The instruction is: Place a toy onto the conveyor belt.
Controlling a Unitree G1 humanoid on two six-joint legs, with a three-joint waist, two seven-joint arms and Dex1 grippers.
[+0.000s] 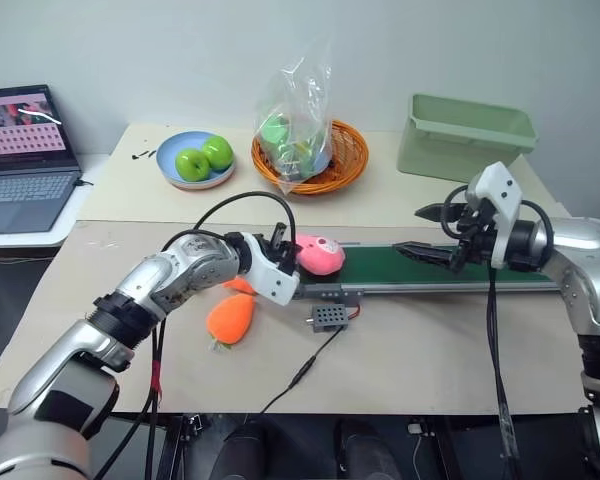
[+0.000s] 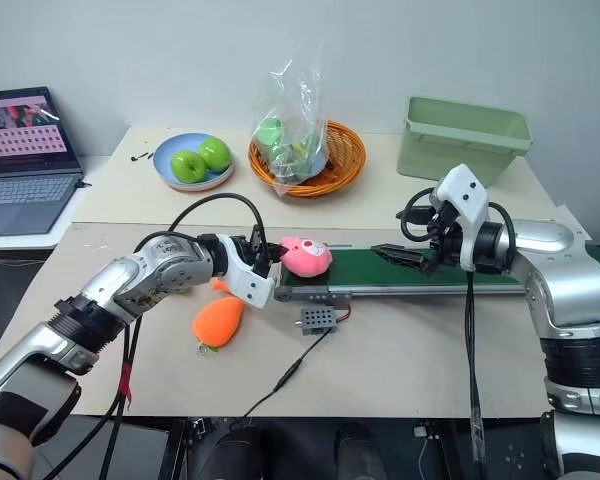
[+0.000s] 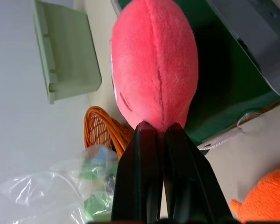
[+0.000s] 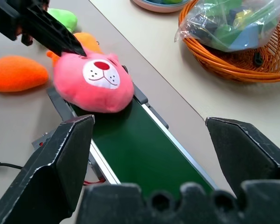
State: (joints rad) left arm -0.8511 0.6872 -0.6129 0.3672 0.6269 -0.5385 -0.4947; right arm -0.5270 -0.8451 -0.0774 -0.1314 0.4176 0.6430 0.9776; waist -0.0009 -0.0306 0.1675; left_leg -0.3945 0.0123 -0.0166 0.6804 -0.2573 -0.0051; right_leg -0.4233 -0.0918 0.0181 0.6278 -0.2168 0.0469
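The pink plush toy (image 1: 320, 255) has a white muzzle and a red nose in the right wrist view (image 4: 95, 84). It lies over the left end of the dark green conveyor belt (image 1: 430, 268). My left gripper (image 1: 292, 250) comes in from the left and is shut on the toy's edge; in the left wrist view its black fingers (image 3: 144, 154) pinch the plush (image 3: 154, 70). My right gripper (image 1: 408, 230) hovers open above the belt's right part, pointing toward the toy with nothing between its fingers (image 4: 60, 163).
An orange plush carrot (image 1: 230, 318) lies in front of the belt, another orange plush (image 1: 238, 285) under my left arm. A small grey wired box (image 1: 328, 318) sits by the belt frame. Behind are a plate of green apples (image 1: 195, 160), a basket with a bag (image 1: 310, 155), a green bin (image 1: 465, 135) and a laptop (image 1: 20, 160).
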